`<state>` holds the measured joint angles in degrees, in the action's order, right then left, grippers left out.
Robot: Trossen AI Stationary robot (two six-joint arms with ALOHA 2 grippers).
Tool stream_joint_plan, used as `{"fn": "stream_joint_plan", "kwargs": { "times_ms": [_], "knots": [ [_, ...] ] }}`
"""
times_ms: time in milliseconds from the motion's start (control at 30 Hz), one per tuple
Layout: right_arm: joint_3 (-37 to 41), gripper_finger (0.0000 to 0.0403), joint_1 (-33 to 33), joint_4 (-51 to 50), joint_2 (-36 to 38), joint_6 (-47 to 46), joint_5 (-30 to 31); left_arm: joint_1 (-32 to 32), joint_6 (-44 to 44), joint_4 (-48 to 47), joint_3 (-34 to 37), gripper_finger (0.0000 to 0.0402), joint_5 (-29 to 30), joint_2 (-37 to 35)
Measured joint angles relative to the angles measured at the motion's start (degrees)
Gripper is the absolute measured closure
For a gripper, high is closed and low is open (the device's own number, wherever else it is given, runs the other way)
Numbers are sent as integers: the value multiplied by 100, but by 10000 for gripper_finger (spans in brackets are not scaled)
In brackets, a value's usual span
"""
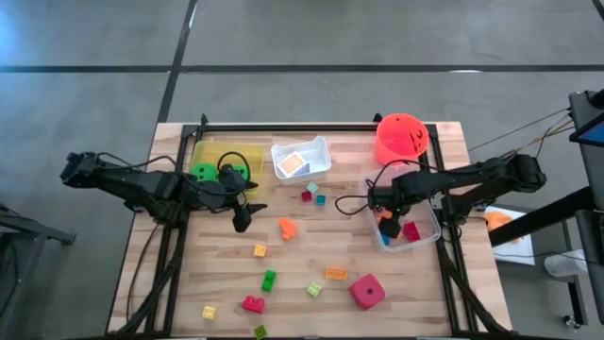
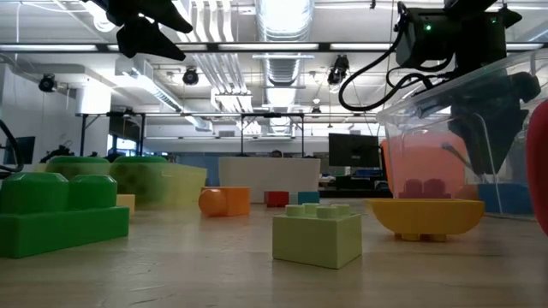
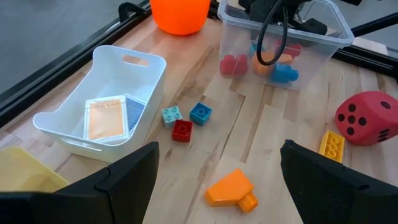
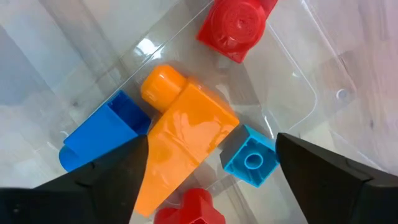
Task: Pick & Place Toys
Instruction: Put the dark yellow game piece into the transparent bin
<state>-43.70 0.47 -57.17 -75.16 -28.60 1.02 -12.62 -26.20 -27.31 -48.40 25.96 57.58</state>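
My left gripper (image 1: 243,219) is open and empty, above the table left of centre. An orange piece (image 3: 231,188) lies on the wood ahead of it, between the lines of its fingers, and also shows in the high view (image 1: 287,228). My right gripper (image 1: 387,219) is open inside the clear tray (image 1: 427,238). Its fingers stand on either side of an orange brick (image 4: 186,140) lying on the tray floor among blue (image 4: 102,134), light blue (image 4: 252,155) and red (image 4: 236,25) bricks. A pink-red die (image 1: 367,291) rests on the table near the front.
The white tray (image 1: 316,151) holds flat cards (image 3: 109,117). The yellow tray (image 1: 247,151) holds two green bricks (image 1: 203,172). The orange-red bucket (image 1: 401,137) stands at the back right. Small bricks lie scattered over the middle (image 1: 311,194) and front (image 1: 269,280) of the table.
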Motion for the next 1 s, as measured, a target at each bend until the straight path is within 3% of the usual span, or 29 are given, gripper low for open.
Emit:
{"fn": "stream_joint_plan", "kwargs": {
  "times_ms": [300,533,800,1000],
  "knots": [
    [-15,42,2,-59,89,-34,0,0,-211,0,0,80,-1,0],
    [-430,42,133,-770,269,-271,52,0,-238,0,0,80,-2,0],
    [-1357,42,752,-1652,357,-804,316,0,-233,-18,0,80,-2,0],
    [-1988,42,1445,-1690,337,-1230,610,0,-218,-60,0,80,-2,0]
  ]
}}
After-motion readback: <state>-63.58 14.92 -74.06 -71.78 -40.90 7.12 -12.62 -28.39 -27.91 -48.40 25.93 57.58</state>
